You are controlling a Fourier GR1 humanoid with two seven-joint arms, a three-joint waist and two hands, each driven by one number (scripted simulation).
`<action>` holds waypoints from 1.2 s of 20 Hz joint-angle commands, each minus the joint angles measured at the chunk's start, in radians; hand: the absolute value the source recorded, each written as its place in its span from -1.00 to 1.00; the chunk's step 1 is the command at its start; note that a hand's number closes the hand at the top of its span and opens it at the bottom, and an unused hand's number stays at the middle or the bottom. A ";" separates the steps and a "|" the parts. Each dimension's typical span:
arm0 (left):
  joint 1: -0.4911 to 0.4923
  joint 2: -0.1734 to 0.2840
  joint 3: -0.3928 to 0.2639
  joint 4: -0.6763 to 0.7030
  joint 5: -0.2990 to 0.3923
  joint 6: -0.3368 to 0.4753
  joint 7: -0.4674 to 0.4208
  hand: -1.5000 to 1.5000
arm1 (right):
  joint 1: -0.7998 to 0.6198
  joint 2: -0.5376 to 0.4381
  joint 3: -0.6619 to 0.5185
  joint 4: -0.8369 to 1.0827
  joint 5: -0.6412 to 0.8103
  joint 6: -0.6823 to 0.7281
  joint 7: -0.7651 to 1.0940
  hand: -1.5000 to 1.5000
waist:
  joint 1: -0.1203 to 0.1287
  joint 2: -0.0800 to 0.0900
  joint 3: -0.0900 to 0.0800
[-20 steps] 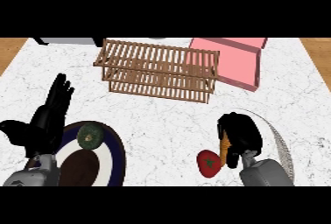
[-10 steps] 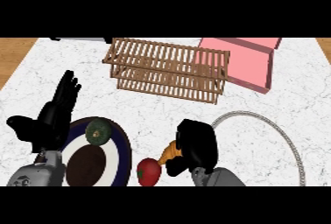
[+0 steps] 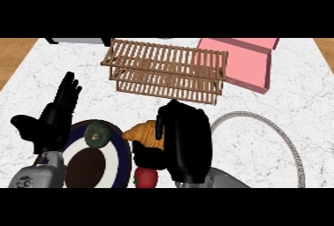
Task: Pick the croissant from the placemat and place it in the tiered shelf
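Our right hand [image 3: 183,141] curls its fingers [image 3: 145,155] around the croissant [image 3: 145,134]; our left hand [image 3: 52,119] rests, fingers spread.

Glossy black left hand [image 3: 49,123] on grey forearm [image 3: 36,174].

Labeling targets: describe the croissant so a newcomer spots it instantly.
Find the wooden shelf at the counter's far side, then come straight toward the robot. The croissant sits at the right hand, right of the dark plate: golden-brown and ridged, unlike the red item below.
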 commanded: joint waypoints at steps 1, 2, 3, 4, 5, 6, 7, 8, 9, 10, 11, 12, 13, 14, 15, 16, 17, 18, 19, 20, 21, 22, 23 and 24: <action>-0.008 0.014 0.017 0.001 0.010 -0.006 0.015 0.00 | -0.120 0.013 0.004 -0.033 0.071 -0.057 0.304 1.00 | -0.014 -0.009 -0.001; -0.006 0.015 0.017 -0.009 0.006 -0.002 0.018 0.00 | -0.127 0.013 0.000 -0.019 0.089 -0.050 0.310 1.00 | -0.020 -0.006 0.000; 0.006 0.012 0.021 0.002 0.004 0.003 0.008 0.00 | -0.137 0.013 -0.019 -0.028 0.111 -0.020 0.311 1.00 | -0.030 -0.009 -0.001; 0.009 0.017 0.022 -0.002 0.009 -0.006 0.002 0.00 | -0.177 0.013 -0.052 -0.003 0.092 -0.008 0.311 1.00 | -0.018 -0.004 -0.001; 0.015 0.019 0.025 0.020 0.002 -0.007 -0.022 0.00 | -0.192 0.013 -0.061 0.005 0.093 0.002 0.311 1.00 | -0.024 0.000 -0.002; 0.009 0.007 0.018 -0.015 0.002 0.007 0.005 0.00 | -0.203 0.013 -0.066 -0.007 0.095 0.020 0.312 1.00 | -0.024 -0.006 -0.001; 0.023 0.036 0.038 -0.032 0.032 -0.028 0.006 0.00 | -0.199 0.013 -0.083 0.013 0.102 0.009 0.312 1.00 | -0.016 -0.006 -0.001; 0.025 0.002 0.011 -0.023 0.010 -0.002 -0.001 0.00 | -0.229 0.013 -0.109 0.021 0.097 0.022 0.312 1.00 | -0.022 -0.003 0.000; -0.011 -0.004 0.002 -0.006 0.001 0.004 0.014 0.00 | -0.251 0.013 -0.103 0.047 0.099 -0.004 0.312 1.00 | -0.022 0.002 -0.001; 0.003 0.029 0.047 -0.007 0.024 -0.010 0.006 0.00 | -0.257 0.013 -0.132 0.052 0.101 0.002 0.312 1.00 | -0.020 0.002 0.000; 0.006 0.015 0.031 0.004 0.005 0.002 -0.009 0.00 | -0.261 0.013 -0.133 0.074 0.122 -0.007 0.312 1.00 | -0.028 0.005 0.000; 0.024 -0.003 -0.003 -0.034 -0.008 0.008 0.017 0.00 | -0.299 0.013 -0.162 0.086 0.101 -0.007 0.312 1.00 | -0.012 0.003 0.001; 0.020 0.007 0.018 -0.009 0.000 0.003 -0.003 0.00 | -0.283 0.013 -0.144 0.097 0.121 -0.033 0.312 1.00 | -0.017 0.005 0.001; -0.024 0.021 0.030 -0.011 -0.008 0.015 0.027 0.00 | -0.303 0.013 -0.171 0.106 0.108 -0.011 0.313 1.00 | -0.027 0.007 0.002; 0.016 -0.011 0.003 -0.026 -0.009 0.019 0.007 0.00 | -0.320 0.013 -0.182 0.124 0.114 -0.028 0.313 1.00 | -0.020 0.007 0.001; 0.008 0.013 0.017 -0.024 0.011 -0.009 0.013 0.00 | -0.363 0.013 -0.207 0.173 0.107 -0.044 0.313 1.00 | -0.005 0.011 0.001; 0.036 0.009 0.016 -0.008 0.011 -0.018 -0.030 0.00 | -0.332 0.013 -0.200 0.146 0.116 -0.049 0.313 1.00 | -0.018 0.009 0.001; 0.032 -0.008 0.003 -0.035 -0.009 0.014 0.004 0.00 | -0.356 0.013 -0.227 0.162 0.109 -0.025 0.313 1.00 | -0.017 0.007 0.002; 0.001 0.017 0.023 -0.025 0.000 0.002 0.018 0.00 | -0.350 0.013 -0.213 0.204 0.124 -0.092 0.313 1.00 | -0.014 0.013 0.002; 0.006 -0.005 0.015 0.010 0.003 0.003 -0.017 0.00 | -0.400 0.013 -0.240 0.235 0.105 -0.093 0.313 1.00 | -0.010 0.018 0.001; 0.025 0.024 0.031 -0.022 0.035 -0.037 -0.007 0.00 | -0.383 0.013 -0.236 0.261 0.119 -0.126 0.312 1.00 | -0.002 0.017 0.002; 0.008 0.005 0.012 -0.020 -0.006 0.001 -0.017 0.00 | -0.398 0.013 -0.223 0.264 0.112 -0.124 0.312 1.00 | -0.010 0.015 0.002; 0.008 0.015 0.018 -0.045 0.006 -0.006 0.020 0.00 | -0.404 0.013 -0.232 0.305 0.115 -0.163 0.305 1.00 | -0.003 0.018 0.003; -0.024 0.007 0.018 -0.038 0.000 0.012 0.053 0.00 | -0.424 0.013 -0.235 0.308 0.109 -0.143 0.305 1.00 | -0.015 0.017 0.003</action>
